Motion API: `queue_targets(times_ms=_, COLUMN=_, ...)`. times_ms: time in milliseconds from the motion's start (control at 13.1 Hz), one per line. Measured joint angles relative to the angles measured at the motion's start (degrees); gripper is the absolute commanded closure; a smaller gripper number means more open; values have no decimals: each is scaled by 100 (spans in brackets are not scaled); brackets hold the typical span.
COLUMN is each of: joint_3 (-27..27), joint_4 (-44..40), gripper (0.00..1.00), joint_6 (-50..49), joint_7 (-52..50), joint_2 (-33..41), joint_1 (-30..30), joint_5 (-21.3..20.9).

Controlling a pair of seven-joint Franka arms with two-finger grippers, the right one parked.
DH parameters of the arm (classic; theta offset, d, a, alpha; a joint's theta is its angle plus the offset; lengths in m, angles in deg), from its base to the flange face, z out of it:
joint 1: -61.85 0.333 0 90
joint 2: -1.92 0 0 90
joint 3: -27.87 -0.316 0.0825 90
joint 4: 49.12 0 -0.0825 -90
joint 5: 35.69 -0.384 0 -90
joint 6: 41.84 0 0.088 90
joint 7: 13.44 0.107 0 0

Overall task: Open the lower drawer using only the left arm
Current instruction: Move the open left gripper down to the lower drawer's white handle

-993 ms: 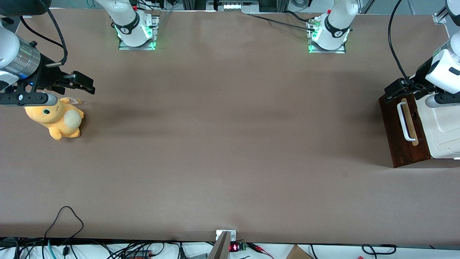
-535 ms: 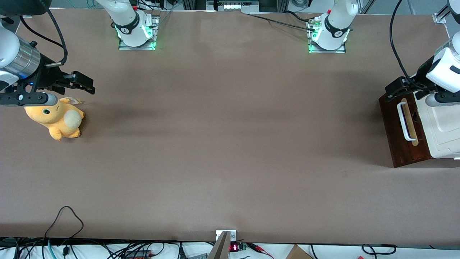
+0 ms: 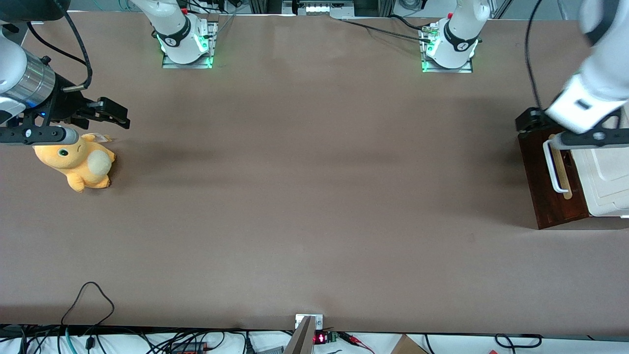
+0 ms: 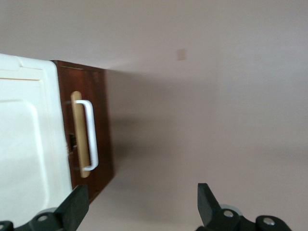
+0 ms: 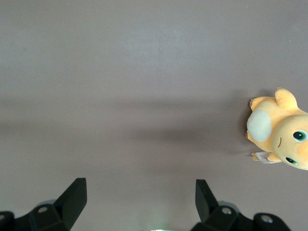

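The lower drawer (image 3: 549,183) is seen shut, toward the working arm's end of the table. Just above its handle (image 4: 90,134) the gripper (image 4: 142,207) hangs, spread wide and empty. A stiff, probably light pull is expected; the rigid bar's middle should be taken.

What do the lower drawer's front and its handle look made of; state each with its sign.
Lower drawer front: apparently wood, dark reddish-brown stain with a slight sheen. Handle: smooth white bar, plastic or painted metal, mounted on a pale wood strip. The left arm's pincer hangs open above the table, in front of the drawer.
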Motion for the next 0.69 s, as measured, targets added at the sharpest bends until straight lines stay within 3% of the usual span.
queue_targets(times_ms=229, joint_3=497, joint_4=540, gripper=0, joint_6=-37, joint_7=-1261, joint_2=-242, joint_1=-123, joint_5=-1218)
queue_targets(times_ms=688, joint_3=535, joint_4=1973, gripper=0, joint_6=2, joint_7=-3598, joint_2=-1123, joint_1=-435, joint_5=-3374)
